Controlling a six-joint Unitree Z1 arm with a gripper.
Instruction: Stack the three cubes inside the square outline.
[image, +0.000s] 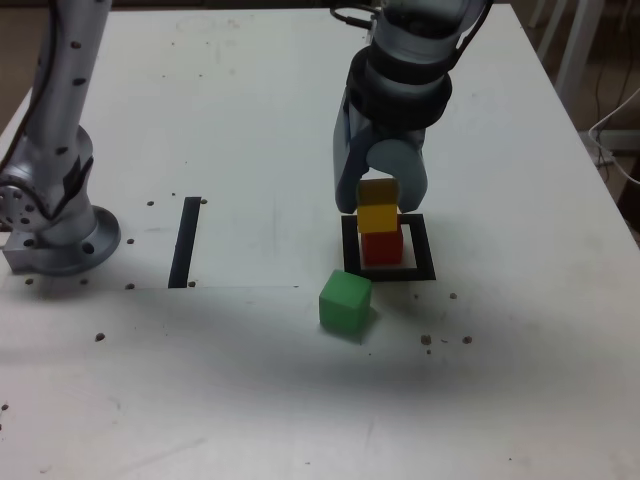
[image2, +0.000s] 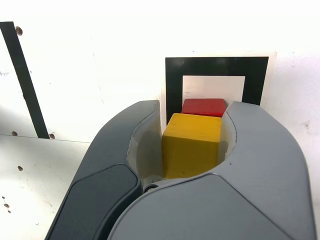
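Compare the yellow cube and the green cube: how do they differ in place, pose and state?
The yellow cube is held just above the red cube inside the square outline; the green cube lies on the table, outside the outline. The yellow cube sits between the claw's jaws; the green cube is free. The yellow cube lines up with the outline; the green one is turned. They look equal in size.

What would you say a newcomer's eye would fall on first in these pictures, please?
Probably the gripper closed around the yellow cube, which is held just above the red cube inside the square outline near the table's middle. Next, the green cube lying alone on the table in front of the outline, toward the camera in the exterior view.
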